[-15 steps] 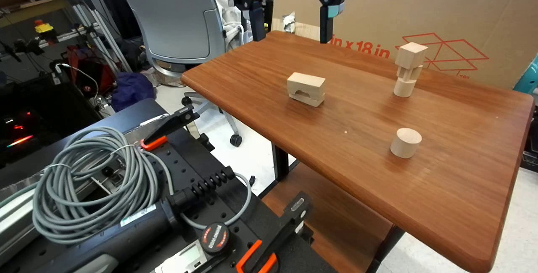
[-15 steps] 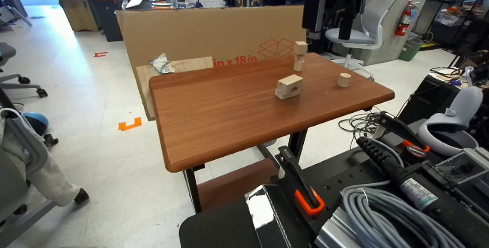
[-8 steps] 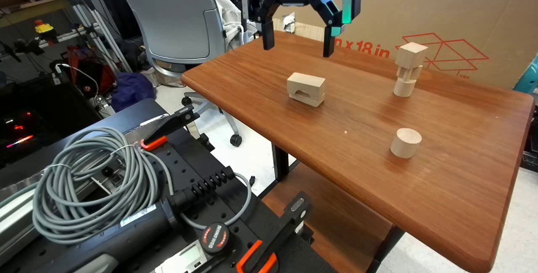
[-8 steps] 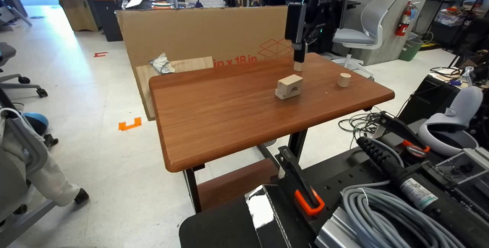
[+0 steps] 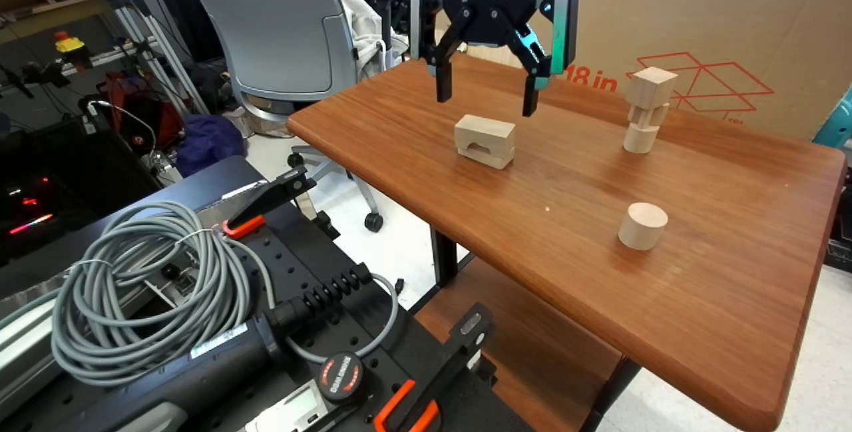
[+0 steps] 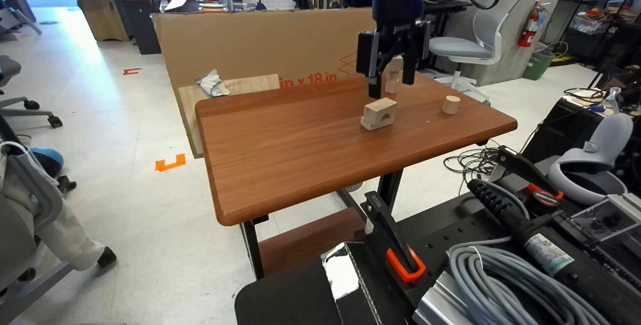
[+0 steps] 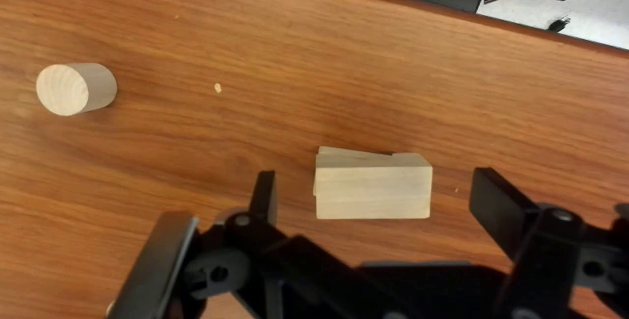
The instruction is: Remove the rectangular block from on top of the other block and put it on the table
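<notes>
Gripper [image 5: 486, 107]: is spread wide and holds nothing, top centre in an exterior view.
Block [image 7: 373, 192]: lies on slab [image 5: 494, 162], near centre in wrist view.
Cylinder [image 7: 76, 89]: stands on table [image 7: 172, 171], upper left.

I'm reading ROBOTIQ off my gripper [image 5: 486, 104] in an exterior view, and red print [image 6: 308, 78] on the cardboard [image 6: 260, 39]: "in x 18 in" in an exterior view! Lettering on the knob [image 5: 341, 377], a label [image 6: 549, 255] on the black tube [image 6: 591, 282]: I can't make out either.
</notes>
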`<state>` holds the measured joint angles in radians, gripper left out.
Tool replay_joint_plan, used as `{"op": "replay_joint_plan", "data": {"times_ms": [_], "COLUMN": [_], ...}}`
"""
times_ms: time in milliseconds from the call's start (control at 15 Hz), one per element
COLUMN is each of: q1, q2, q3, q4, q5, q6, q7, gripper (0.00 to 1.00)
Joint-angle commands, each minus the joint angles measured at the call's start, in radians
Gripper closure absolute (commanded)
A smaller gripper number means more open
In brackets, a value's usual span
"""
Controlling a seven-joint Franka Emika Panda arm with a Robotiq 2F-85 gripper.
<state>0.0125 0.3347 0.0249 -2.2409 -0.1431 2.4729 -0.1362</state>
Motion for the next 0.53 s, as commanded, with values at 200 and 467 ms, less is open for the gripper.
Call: {"op": "replay_joint_plan", "data": {"times_ms": [200,467], "q1": [0.008,0.02], "q2": [0.104,0.131], "q3": [0.011,-0.004], "q4": [0.11,0.13], "q5": [0.016,-0.011], "q6": [-0.031,-0.047], "q7": [0.004,0.017], "gripper": [0.0,0.0]}}
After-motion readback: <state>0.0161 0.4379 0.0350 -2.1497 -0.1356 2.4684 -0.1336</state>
